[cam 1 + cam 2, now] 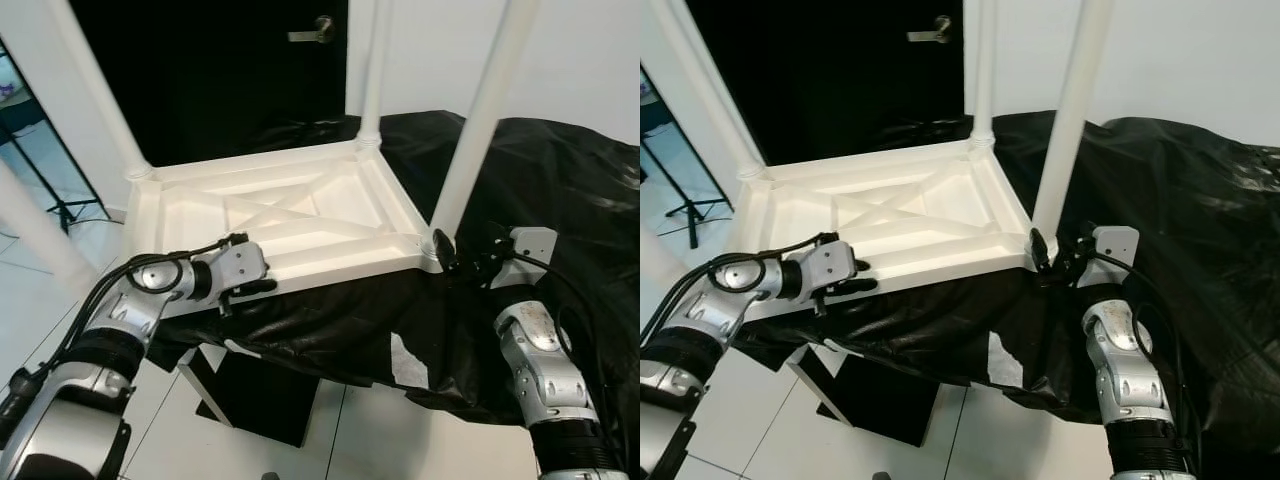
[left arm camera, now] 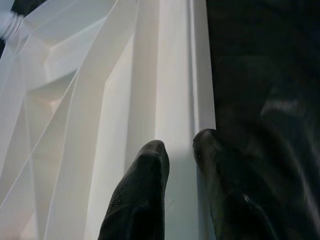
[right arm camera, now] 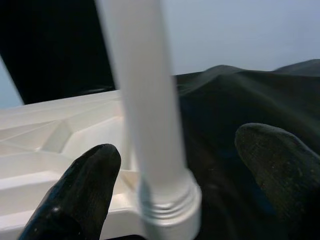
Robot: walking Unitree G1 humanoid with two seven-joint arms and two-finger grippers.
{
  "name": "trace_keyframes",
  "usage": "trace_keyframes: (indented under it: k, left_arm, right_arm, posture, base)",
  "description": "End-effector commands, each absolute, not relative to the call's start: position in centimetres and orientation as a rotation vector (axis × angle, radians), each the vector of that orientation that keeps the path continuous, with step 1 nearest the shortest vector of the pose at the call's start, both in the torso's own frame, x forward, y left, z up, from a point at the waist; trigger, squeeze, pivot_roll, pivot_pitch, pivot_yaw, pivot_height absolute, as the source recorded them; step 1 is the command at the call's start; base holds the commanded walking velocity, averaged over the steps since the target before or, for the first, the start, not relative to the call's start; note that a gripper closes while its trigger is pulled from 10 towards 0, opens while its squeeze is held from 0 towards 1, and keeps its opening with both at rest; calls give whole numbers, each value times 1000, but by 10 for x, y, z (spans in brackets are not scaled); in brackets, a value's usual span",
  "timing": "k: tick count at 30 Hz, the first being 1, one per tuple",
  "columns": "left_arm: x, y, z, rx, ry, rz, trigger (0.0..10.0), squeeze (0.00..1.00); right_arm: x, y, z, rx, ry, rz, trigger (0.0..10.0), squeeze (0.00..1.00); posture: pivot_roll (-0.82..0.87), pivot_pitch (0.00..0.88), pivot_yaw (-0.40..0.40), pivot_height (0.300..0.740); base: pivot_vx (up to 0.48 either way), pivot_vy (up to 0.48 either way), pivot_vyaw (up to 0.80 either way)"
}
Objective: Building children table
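While the white children's table (image 1: pixel 290 215) lies upside down on a bench draped in black sheeting (image 1: pixel 560 190), both hands work its near edge. Left hand (image 1: pixel 250 290): fingers narrow, moving over the near rim, not gripping it. Right hand (image 1: pixel 1055 258): fingers spread wide either side of the near-right leg (image 1: pixel 1065 120) at its threaded base, not gripping. Underside ribbed with crossed braces; legs stand upright at the corners. Beyond, a dark door (image 1: pixel 210 70).

I can read no text, label, brand, number or sign on anything before me.
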State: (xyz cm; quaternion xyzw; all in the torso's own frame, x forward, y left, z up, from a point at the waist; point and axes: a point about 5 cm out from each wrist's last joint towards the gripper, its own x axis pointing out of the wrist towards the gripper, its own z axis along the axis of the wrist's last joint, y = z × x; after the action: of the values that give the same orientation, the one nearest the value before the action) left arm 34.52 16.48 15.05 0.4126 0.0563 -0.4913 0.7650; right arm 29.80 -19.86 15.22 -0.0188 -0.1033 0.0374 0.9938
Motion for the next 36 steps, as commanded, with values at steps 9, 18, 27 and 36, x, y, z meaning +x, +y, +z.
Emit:
trace_keyframes:
  k: [9, 18, 27, 36]
  left_arm:
    - [344, 145, 151, 877, 59, -1128, 10000, 0]
    - [330, 160, 163, 654, 37, -1111, 10000, 0]
    - [312, 157, 184, 304, -81, -1033, 10000, 0]
    - [306, 169, 187, 144, -115, -879, 10000, 0]
  right_arm:
    - [295, -186, 149, -35, -200, 136, 10000, 0]
    - [290, -161, 141, -67, -161, 329, 10000, 0]
    - [299, -139, 133, -83, -103, 547, 10000, 0]
    - [337, -145, 145, -116, -83, 573, 10000, 0]
  posture:
    - [-53, 0, 46, 740]
    - [-8, 0, 1, 740]
    - [20, 0, -42, 740]
    - [24, 0, -52, 740]
  base:
    - [0, 0, 0]
    - [0, 0, 0]
    - [0, 0, 0]
    - [0, 0, 0]
